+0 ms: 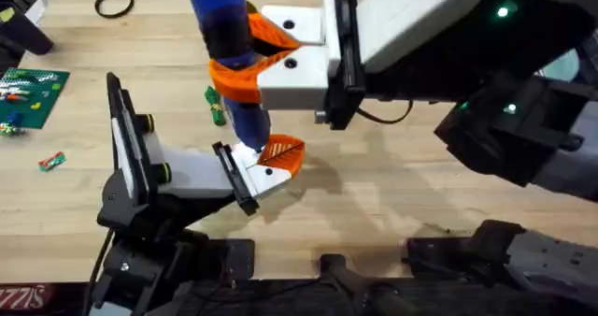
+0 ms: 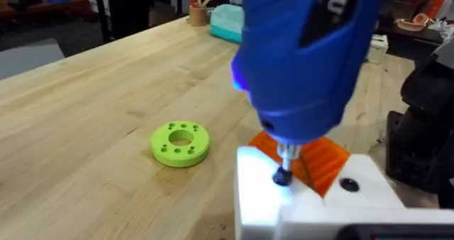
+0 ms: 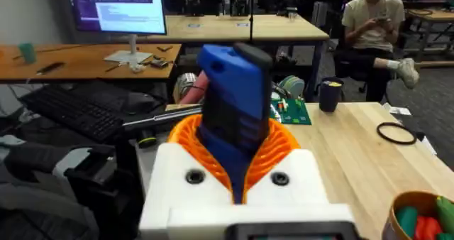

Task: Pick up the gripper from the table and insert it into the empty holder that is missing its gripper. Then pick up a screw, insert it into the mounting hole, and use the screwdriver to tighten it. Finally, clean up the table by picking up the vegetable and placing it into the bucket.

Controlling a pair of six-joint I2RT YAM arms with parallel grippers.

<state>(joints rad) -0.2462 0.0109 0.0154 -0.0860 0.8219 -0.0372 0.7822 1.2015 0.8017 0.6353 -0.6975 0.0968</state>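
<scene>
My right gripper (image 1: pixel 245 62), white with ribbed orange jaws, is shut on the blue screwdriver (image 1: pixel 224 35), which stands nearly upright. Its metal bit (image 2: pixel 286 158) rests on a dark screw (image 2: pixel 282 177) in the white holder (image 2: pixel 312 201) at the tip of my left arm. The orange ribbed gripper (image 1: pixel 283 154) sits in that holder (image 1: pixel 252 173), just beside the bit. From the right wrist the screwdriver (image 3: pixel 233 101) rises between the orange jaws. A small red and green piece, likely the vegetable (image 1: pixel 51 161), lies at the table's left. An orange-rimmed bucket (image 3: pixel 408 201) holds green and red items.
A green ring (image 2: pixel 181 142) lies on the wood just left of the holder. A green board (image 1: pixel 30 93) with small parts sits at the far left, and a black ring (image 1: pixel 114 5) at the back left. The right arm's dark body covers the table's right side.
</scene>
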